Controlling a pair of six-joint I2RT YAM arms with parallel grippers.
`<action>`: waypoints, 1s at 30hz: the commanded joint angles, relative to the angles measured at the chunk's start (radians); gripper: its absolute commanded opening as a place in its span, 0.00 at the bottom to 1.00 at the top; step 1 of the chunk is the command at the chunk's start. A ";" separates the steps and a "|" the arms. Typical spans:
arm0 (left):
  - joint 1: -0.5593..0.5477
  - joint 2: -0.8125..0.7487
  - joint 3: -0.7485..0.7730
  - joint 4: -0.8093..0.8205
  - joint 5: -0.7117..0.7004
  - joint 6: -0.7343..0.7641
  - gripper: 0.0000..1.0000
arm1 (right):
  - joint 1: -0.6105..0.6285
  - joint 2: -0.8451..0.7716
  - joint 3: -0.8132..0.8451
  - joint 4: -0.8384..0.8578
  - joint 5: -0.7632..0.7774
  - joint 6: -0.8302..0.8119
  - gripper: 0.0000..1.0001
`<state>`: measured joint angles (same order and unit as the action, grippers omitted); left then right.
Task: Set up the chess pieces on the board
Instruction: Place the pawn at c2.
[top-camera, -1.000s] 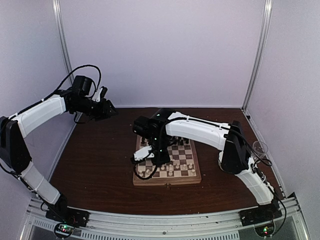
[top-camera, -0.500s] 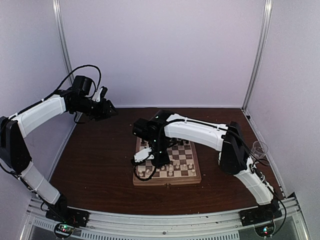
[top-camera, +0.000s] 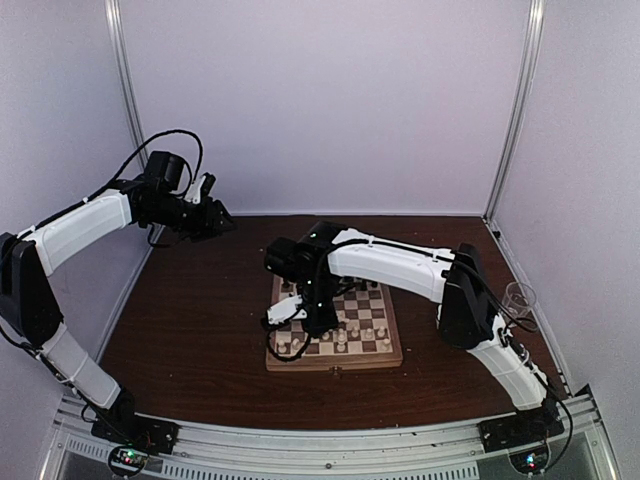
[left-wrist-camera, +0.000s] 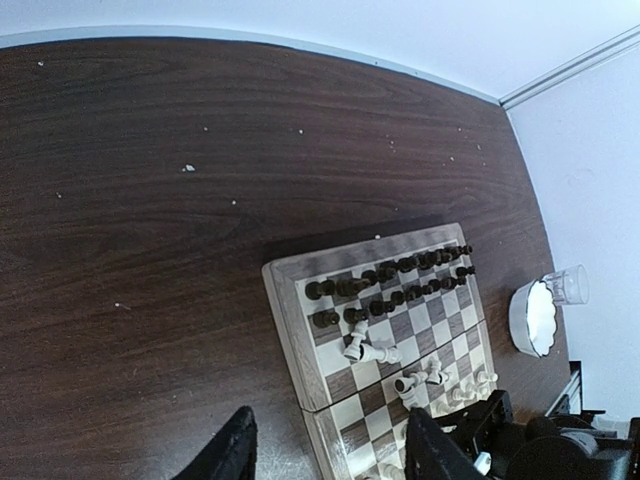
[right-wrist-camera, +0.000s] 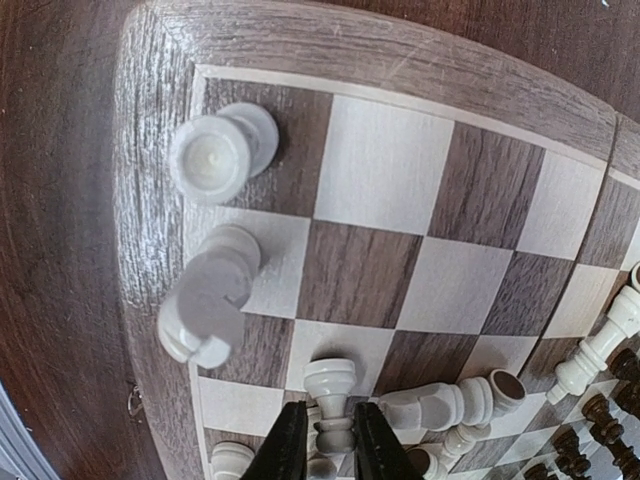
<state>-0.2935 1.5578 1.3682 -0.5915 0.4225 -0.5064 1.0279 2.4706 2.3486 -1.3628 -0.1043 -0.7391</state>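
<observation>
A small white chess piece (right-wrist-camera: 331, 385) is standing upright on a square near one edge of the board (right-wrist-camera: 400, 60). The right claw (right-wrist-camera: 331, 445) is reaching down over it, with one finger at each side. The fingers are sitting very close to the piece, but I cannot tell if they are pressing on it or not. Just beside it, some fallen white pieces (right-wrist-camera: 455, 402) are lying on their sides, and other white pieces (right-wrist-camera: 212, 155) are standing along the edge squares. The dark pieces (left-wrist-camera: 400, 275) are standing in two rows along the opposite side. The board is lying near the middle of the dark wooden counter (top-camera: 190, 320). The left claw (left-wrist-camera: 335, 455) is hovering high over the far left part of the counter, with its fingers about half open and holding nothing. A white bowl (left-wrist-camera: 530, 318) and a clear cup (left-wrist-camera: 570, 285) are sitting together near the counter's right edge, apart from the board.
</observation>
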 joint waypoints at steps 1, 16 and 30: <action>0.011 -0.014 -0.004 0.048 0.014 -0.004 0.51 | 0.009 0.015 0.018 0.010 0.001 0.010 0.20; 0.011 -0.005 -0.006 0.050 0.020 -0.006 0.51 | 0.009 0.006 0.015 0.035 -0.014 0.029 0.27; 0.011 -0.002 -0.006 0.050 0.027 -0.007 0.51 | 0.009 0.013 0.014 0.049 -0.032 0.032 0.17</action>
<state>-0.2932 1.5578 1.3678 -0.5911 0.4305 -0.5076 1.0283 2.4706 2.3486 -1.3087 -0.1246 -0.7082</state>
